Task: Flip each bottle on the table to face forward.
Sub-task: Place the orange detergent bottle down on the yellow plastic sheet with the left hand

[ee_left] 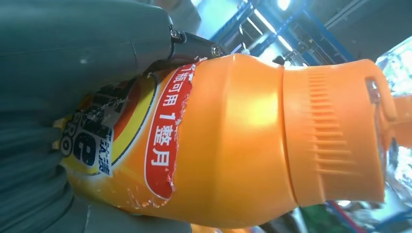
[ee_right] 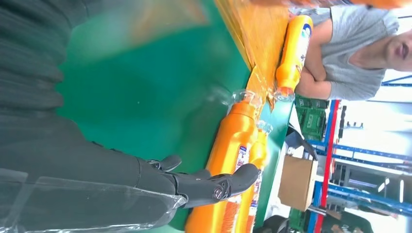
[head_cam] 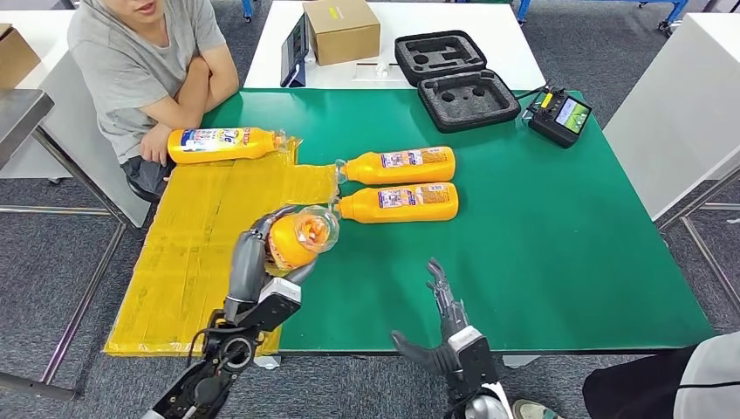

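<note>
Held bottle [ee_left: 228, 141] base behind left hand [ee_left: 73, 58]

"1瓶可用1整月" on the held bottle's [ee_left: 233, 141] red label band

grey floor [head_cam: 52, 262] | white tables [head_cam: 419, 26] | blue racking [ee_right: 369, 145]

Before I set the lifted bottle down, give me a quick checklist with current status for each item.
1. Grip: left hand holds the lifted bottle around its body: ok.
2. Label side: front label shows in the left wrist view; which way it faces the table: cannot tell.
3. Right hand open, holding nothing, at the table's near edge: ok.
4. Drop area: yellow sheet below the bottle looks free: ok.
5. Neighbours: two bottles lie just beside the lifted cap: not ok, tight.
6. Person's arm by the far bottle: cannot tell if safe.
</note>
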